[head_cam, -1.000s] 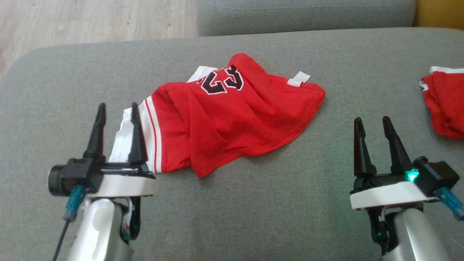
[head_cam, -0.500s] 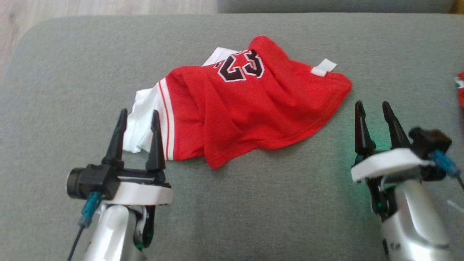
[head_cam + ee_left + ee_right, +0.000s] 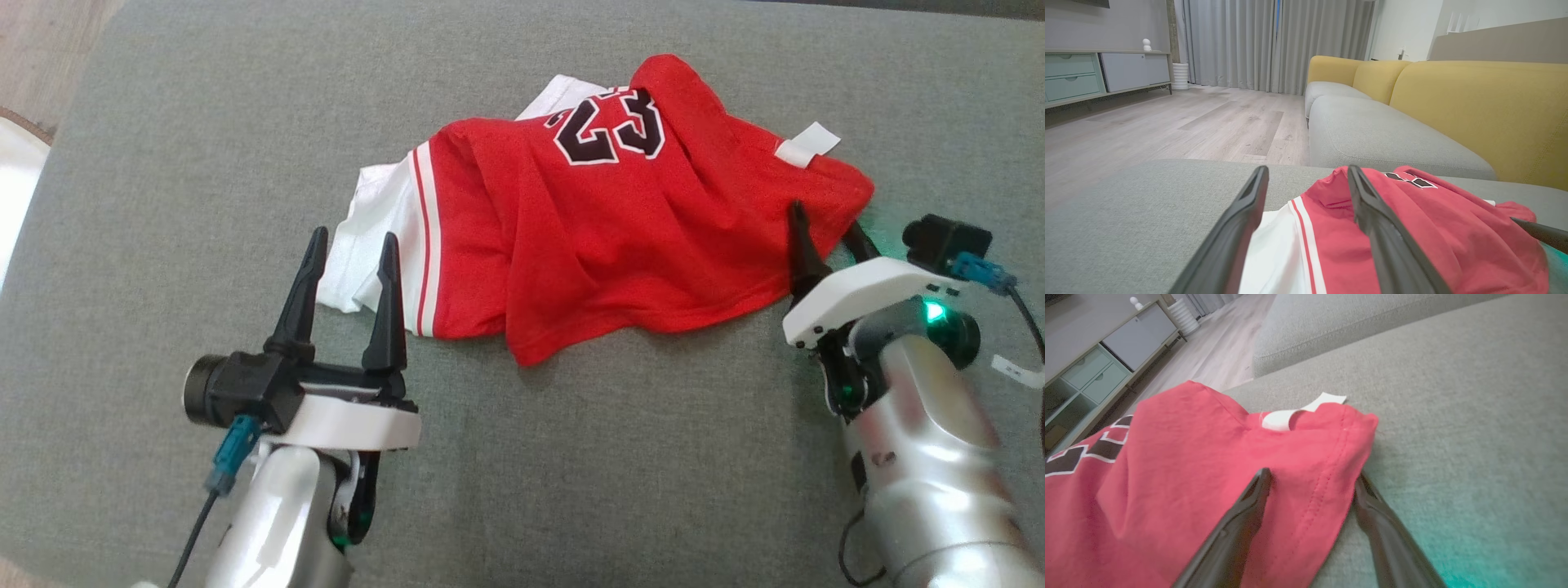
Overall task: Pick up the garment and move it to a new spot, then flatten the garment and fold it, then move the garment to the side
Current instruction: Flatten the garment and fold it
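The garment (image 3: 620, 220) lay crumpled on the grey sofa cushion (image 3: 204, 122). The left gripper (image 3: 354, 237) was spread wide, fingers over the white-striped left edge. The right gripper (image 3: 821, 219) was spread too: one finger on red cloth, the other just off the hem at the right corner, near the white tag (image 3: 807, 144).

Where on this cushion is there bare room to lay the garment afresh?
Bare cushion lies left of the garment, out to the cushion's edge, and in the strip on the robot's side of it, between left hand and right hand. Crowded: the garment's right corner, straddled by the right hand.
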`<state>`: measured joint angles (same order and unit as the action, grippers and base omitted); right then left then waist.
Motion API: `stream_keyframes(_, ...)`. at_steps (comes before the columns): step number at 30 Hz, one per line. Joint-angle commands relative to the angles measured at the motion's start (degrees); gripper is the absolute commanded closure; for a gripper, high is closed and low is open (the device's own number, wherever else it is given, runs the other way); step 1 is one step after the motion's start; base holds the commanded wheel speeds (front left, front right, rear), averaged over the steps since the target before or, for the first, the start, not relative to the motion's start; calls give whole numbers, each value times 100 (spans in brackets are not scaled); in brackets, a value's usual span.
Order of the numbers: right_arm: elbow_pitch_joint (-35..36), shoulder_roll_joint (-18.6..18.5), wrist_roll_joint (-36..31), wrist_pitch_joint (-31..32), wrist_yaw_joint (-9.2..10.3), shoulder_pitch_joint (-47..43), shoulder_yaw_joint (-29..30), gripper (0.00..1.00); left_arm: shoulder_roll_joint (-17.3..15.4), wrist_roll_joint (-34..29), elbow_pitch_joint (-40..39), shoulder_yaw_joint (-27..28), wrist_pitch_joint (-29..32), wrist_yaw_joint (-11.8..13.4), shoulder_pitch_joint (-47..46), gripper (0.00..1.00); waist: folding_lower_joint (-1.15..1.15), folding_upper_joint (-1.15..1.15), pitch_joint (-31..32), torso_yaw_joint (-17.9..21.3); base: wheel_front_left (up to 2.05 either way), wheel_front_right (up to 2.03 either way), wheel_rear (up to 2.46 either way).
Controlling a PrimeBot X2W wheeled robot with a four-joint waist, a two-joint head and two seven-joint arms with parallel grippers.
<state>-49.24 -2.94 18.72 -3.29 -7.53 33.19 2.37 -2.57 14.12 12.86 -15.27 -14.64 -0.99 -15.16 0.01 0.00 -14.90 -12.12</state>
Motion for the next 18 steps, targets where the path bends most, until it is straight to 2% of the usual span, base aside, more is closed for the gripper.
stream_keyframes(1,52,6,-36,-100,4,171,-162,48,-32,22,-171,120,-36,35,-186,0,-1,0,-4,-5,0,0,0)
stream_keyframes(2,-12,5,-95,-197,4,224,-190,100,-32,20,-165,117,-36,44,-183,0,-1,0,0,-1,0,0,0)
stream_keyframes(5,-118,-35,-185,-517,4,334,-196,100,-32,5,-148,131,-36,74,-163,0,-1,0,43,49,0,0,0)
stream_keyframes(10,-61,-425,-394,-841,4,401,-173,100,-32,-1,-120,156,-36,87,-110,0,-1,0,227,184,0,0,0)
stream_keyframes(11,28,-684,-430,-841,4,415,-155,100,-32,-4,-123,174,-36,88,-78,0,-1,0,311,246,0,0,0)
stream_keyframes(18,266,-1796,-571,-343,4,434,-182,100,-32,-7,-116,175,-36,66,4,0,-1,0,554,370,0,0,0)
